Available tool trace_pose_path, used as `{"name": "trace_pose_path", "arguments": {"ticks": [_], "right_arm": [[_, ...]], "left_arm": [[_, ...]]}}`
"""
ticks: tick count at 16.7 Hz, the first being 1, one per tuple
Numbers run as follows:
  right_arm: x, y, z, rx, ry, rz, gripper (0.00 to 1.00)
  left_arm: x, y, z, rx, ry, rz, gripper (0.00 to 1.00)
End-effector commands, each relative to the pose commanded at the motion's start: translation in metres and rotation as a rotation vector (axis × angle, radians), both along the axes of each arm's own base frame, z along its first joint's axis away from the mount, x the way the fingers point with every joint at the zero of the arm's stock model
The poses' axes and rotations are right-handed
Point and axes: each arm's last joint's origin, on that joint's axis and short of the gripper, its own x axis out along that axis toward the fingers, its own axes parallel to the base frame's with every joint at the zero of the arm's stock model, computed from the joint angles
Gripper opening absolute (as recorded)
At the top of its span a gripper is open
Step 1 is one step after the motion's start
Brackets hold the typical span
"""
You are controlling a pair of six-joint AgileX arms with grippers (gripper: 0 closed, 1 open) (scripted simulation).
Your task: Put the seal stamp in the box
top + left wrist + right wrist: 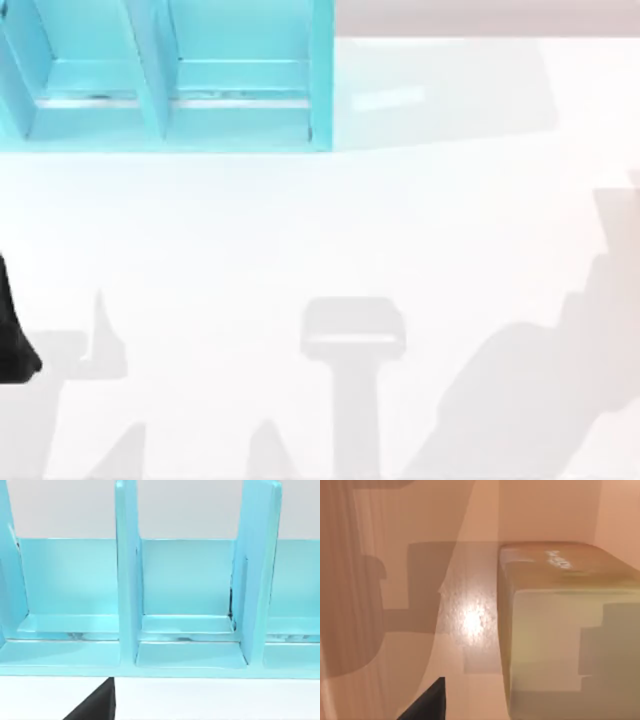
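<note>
**Item 1. Right pincer** [427, 704]. A dark tip of it stands at the near edge of the right wrist view. How far it is open cannot be told, and nothing is seen in its hold.

**Item 2. Pale block** [560, 630]. It is squarish, yellowish and slightly translucent, with a glossy top. It rests flat on a warm-toned surface [465, 620] just beyond the right pincer and is not touching it. By its shape it is probably the seal stamp seen close up, though that is a judgement only.

**Item 3. Left arm** [12, 340]. A black part of it shows at the left edge of the white worktop [330, 230]. Grey shadows of both arms lie along the near side.

**Item 4. Left pincer** [95, 705]. A dark tip shows over the worktop, facing the rack. Its opening cannot be told, and nothing is seen held.

**Item 5. Turquoise rack** [160, 90]. It stands at the far left of the worktop, upright and divided into compartments. The floors of the compartments in view carry no stamp.

**Status.** The block lies free, and whether its surface is the floor of the box or some other place cannot be told. The scene therefore fits two readings:
- the stamp is waiting to be gripped;
- the stamp is already set down inside the box and let go.
</note>
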Motion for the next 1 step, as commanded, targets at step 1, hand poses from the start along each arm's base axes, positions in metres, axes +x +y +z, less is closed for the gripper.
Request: {"name": "trace_pose_path", "arguments": {"ticks": [1], "right_arm": [[0.0000,0.0000,0.0000,0.000,0.000,0.000,1.00]], "left_arm": [[0.0000,0.0000,0.0000,0.000,0.000,0.000,1.00]]}}
